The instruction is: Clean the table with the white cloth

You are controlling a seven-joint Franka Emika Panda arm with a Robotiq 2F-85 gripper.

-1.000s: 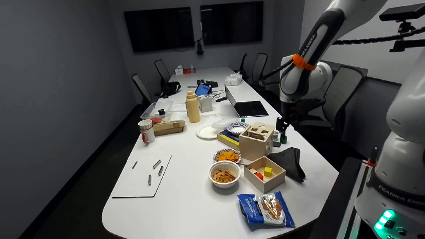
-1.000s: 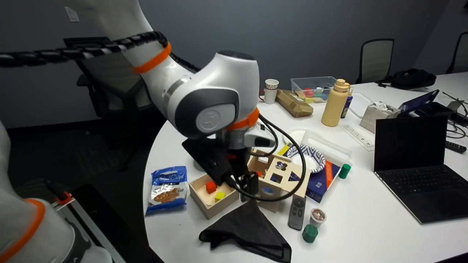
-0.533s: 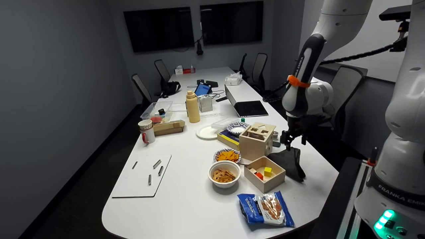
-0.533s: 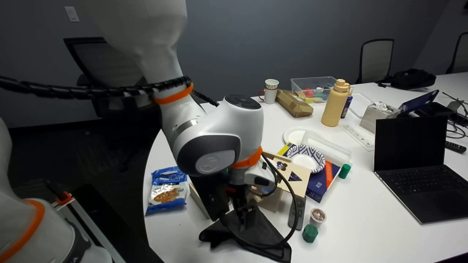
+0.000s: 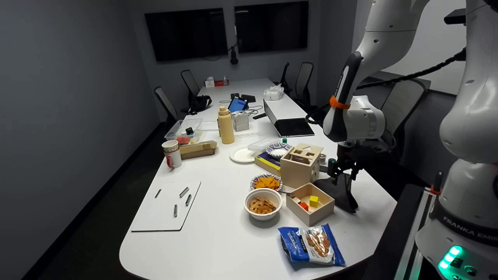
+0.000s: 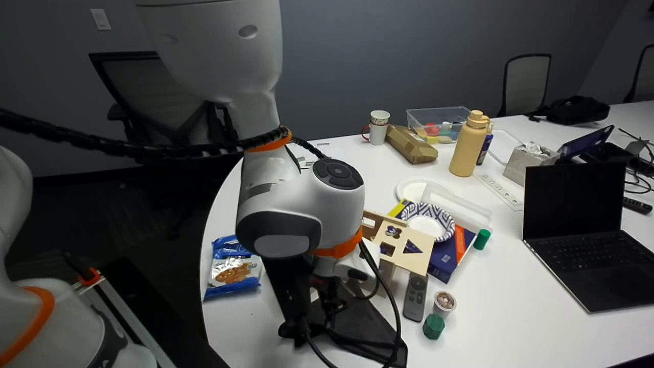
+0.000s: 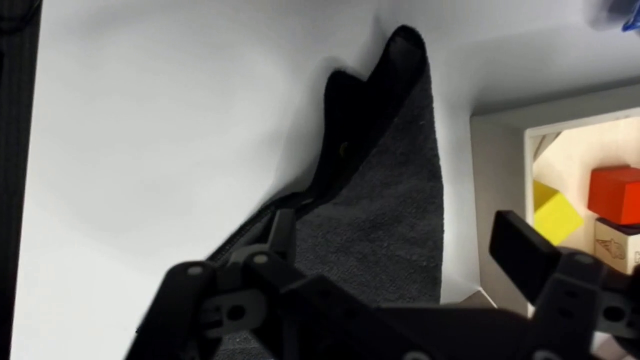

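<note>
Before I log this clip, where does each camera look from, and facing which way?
In an exterior view: raised, by the rounded end of the table, facing along it to two wall screens; arm at picture right.
In an exterior view: raised, by a long side, facing across to a grey wall; arm large, left to centre.
Wrist view: at the arm's end, facing down onto the dark cloth; open gripper along the bottom.
Both exterior views share the laptop and bottle.
</note>
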